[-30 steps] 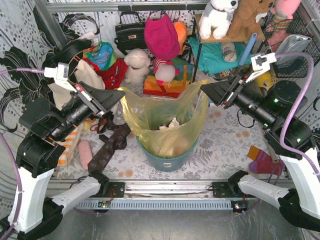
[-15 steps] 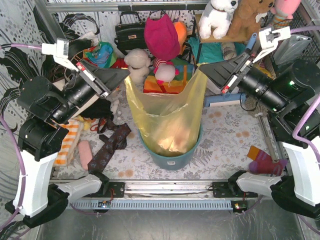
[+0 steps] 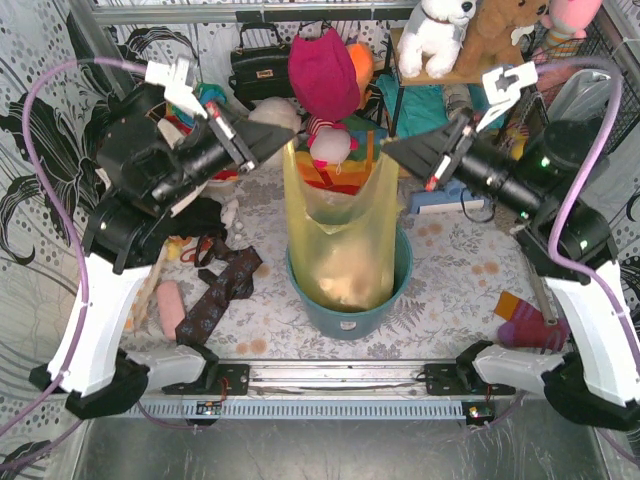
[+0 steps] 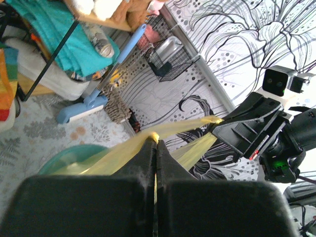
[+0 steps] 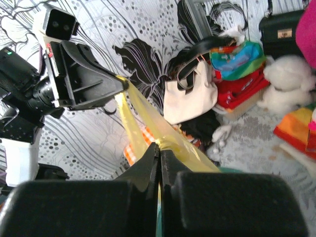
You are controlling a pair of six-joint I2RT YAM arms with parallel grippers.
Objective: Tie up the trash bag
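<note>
Above the table [image 3: 452,252], left pincer [image 3: 286,141] and right pincer [image 3: 386,146] clamp trash bag [image 3: 342,232] corners.

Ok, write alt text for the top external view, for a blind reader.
The left tool and right tool, both shut, pinch opposite top corners of the yellow-green trash bag, stretching it tall above the teal bin it sits in. Toys and bags clutter the table behind.

I see black-and-white flowered walls [image 3: 30,110] around a fern-print bench [image 3: 450,265], with a wooden shelf [image 3: 465,75] on black legs behind.
</note>
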